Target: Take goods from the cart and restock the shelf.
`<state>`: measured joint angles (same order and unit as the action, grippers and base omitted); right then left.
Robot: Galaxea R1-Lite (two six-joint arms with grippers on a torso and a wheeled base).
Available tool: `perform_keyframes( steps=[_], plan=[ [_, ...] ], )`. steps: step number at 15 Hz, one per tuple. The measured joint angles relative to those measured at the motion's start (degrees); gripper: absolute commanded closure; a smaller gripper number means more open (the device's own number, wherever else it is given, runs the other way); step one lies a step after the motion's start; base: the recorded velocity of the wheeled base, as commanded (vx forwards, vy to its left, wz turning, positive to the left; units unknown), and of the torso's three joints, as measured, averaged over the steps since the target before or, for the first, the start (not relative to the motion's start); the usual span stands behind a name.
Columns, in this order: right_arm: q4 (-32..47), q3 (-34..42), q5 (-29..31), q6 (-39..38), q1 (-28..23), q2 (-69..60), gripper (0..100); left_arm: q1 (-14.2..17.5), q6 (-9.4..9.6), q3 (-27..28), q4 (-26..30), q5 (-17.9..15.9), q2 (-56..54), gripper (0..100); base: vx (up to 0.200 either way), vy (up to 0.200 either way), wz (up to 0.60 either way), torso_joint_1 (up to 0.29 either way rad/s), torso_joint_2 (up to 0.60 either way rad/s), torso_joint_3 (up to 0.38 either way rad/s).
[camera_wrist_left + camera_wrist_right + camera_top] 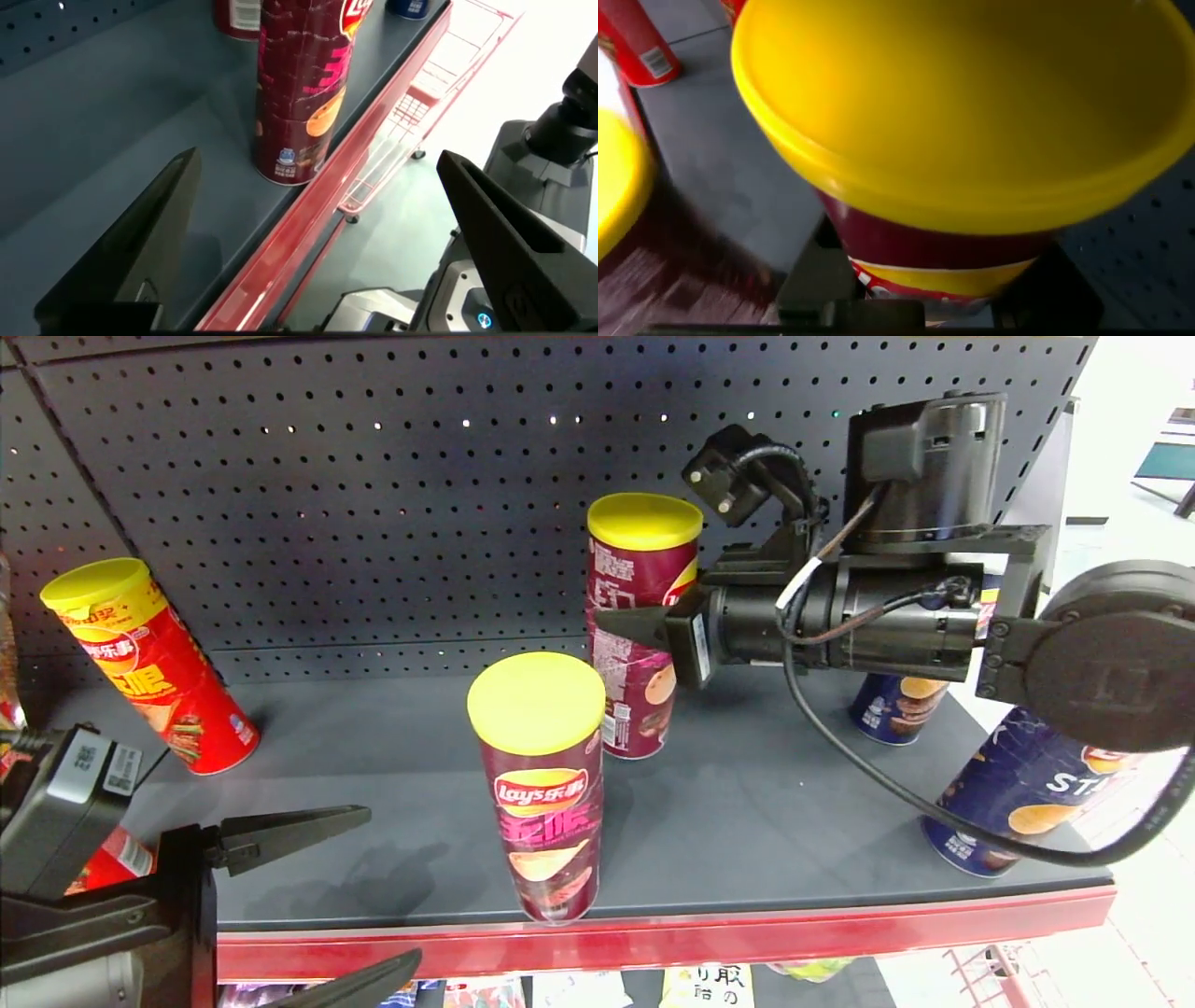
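Right gripper [637,622]: fingers clamped across the mid-body of the rear maroon can [642,537]. It is taken from the side with the arm level, probably to keep it upright for setting down. The can is held above the shelf [766,803], close to the pegboard back [373,476], not yet set down. Front maroon can [546,784]: upright at the shelf's red lip, just ahead of the first, so the two make a front-to-back row. Left gripper [392,887]: fingers wide apart, holding nothing, low at the shelf front. Red can [154,663] leans at far left; blue cans [1013,798] at right.
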<state>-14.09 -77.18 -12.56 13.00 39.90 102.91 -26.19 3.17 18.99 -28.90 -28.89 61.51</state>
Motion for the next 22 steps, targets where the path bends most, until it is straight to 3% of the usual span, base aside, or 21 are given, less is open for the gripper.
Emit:
perform_keyframes(
  steps=[7,19,20,22],
  plan=[
    [-0.84,-3.33,-0.22,-0.06,0.09,5.9,100,0.0,-1.39,-0.2,-0.07,0.87,0.0,0,0.0,0.0,0.0,0.0,0.0,0.0],
    [-1.04,-3.66,-0.17,-0.66,0.06,8.56,100,0.0,-1.58,-0.28,0.0,0.87,0.22,0,0.0,0.0,0.0,0.0,0.0,0.0],
    [-1.04,-3.41,-0.17,-0.73,0.06,8.56,0,0.0,-1.61,-0.28,0.0,0.87,0.26,0,0.0,0.0,0.0,0.0,0.0,0.0],
    [-1.06,-3.08,-0.11,-1.43,0.09,8.39,0,0.0,-1.61,-0.28,0.0,0.87,0.3,0,0.0,0.0,0.0,0.0,0.0,0.0]
  ],
)
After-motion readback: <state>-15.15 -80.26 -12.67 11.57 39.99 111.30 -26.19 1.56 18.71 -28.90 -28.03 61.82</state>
